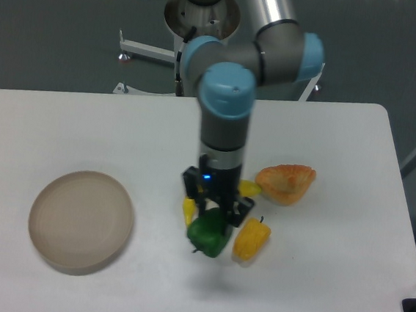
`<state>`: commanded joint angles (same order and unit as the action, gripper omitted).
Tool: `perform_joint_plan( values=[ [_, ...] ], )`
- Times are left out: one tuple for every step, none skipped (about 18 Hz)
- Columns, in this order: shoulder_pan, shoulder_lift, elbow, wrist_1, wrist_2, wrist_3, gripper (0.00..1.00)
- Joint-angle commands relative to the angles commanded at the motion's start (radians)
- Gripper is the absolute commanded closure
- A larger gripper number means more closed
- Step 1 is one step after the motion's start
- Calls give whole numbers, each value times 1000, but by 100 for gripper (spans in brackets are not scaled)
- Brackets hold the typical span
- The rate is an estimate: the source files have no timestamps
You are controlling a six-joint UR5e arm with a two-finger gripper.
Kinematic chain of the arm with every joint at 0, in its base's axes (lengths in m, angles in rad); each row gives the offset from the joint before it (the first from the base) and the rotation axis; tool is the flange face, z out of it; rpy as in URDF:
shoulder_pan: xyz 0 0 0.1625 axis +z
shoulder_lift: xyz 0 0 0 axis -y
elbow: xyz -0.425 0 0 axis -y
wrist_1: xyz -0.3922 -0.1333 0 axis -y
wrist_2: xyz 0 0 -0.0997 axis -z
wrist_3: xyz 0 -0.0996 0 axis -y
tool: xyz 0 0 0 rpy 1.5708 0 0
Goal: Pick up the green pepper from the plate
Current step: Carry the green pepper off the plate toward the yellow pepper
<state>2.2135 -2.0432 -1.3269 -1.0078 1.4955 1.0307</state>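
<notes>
Camera: gripper [214, 217] apparently clamps green pepper [208, 235]

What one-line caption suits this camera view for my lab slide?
Gripper holds the green pepper beside the yellow pepper, away from the bare plate.

Single fixed camera, mounted high at the near side, looking down and away across the white table [342, 139] toward the arm's base [203, 12] at the far edge.
</notes>
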Motion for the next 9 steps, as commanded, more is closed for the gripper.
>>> perform_joint_plan(
  values=[
    [6, -2, 0, -2, 21, 21, 64],
    [9, -3, 2, -5, 32, 49, 64],
    [17, -6, 2, -5, 34, 74, 64],
    [22, -6, 3, -5, 34, 91, 64],
    [26, -11, 5, -5, 35, 100, 64],
    [32, -14, 5, -5, 35, 103, 64],
    [35, -15, 5, -5, 35, 103, 64],
    [35, -17, 5, -5, 35, 104, 64],
    [35, -17, 5, -5, 35, 104, 64]
  ],
)
